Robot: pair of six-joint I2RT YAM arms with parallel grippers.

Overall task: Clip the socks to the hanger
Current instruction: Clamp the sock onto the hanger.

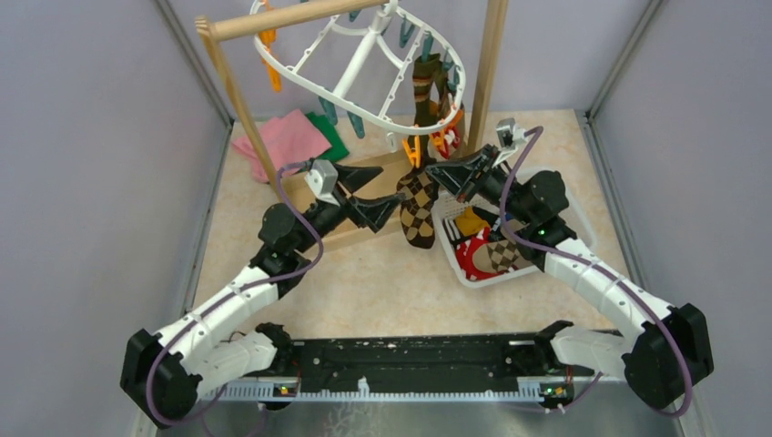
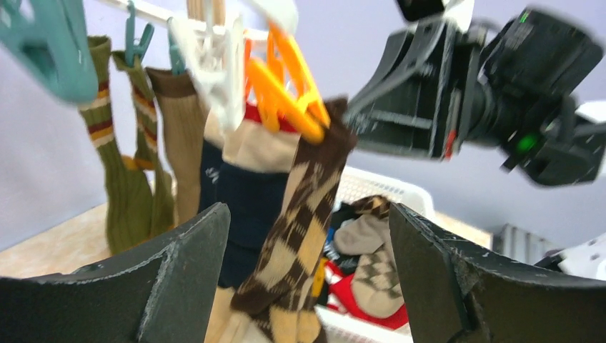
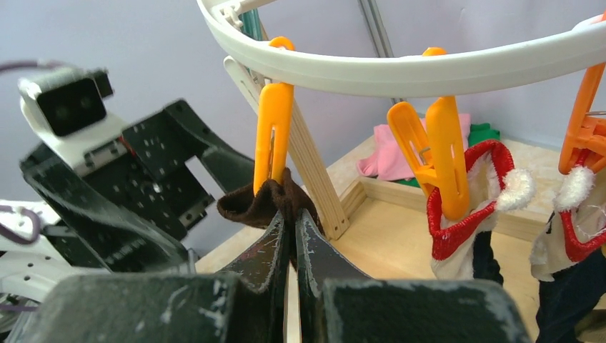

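Note:
The white oval hanger (image 1: 364,56) hangs from the wooden rack. A brown argyle sock (image 1: 419,211) hangs below its near rim, its cuff in an orange clip (image 3: 274,128). My right gripper (image 3: 293,221) is shut on that dark brown cuff (image 3: 261,201) just under the clip; in the top view it (image 1: 437,175) sits at the sock's top. My left gripper (image 2: 307,246) is open, and the argyle sock (image 2: 300,229) hangs between and just ahead of its fingers (image 2: 187,266). In the top view my left gripper (image 1: 393,208) is at the sock's left edge.
A white perforated basket (image 1: 583,229) at the right holds several loose socks. Red-and-white socks (image 3: 464,214) and olive striped socks (image 2: 114,179) hang on other clips. The wooden rack's posts (image 1: 238,100) stand either side. Pink (image 1: 287,137) and green (image 1: 335,138) cloths lie behind.

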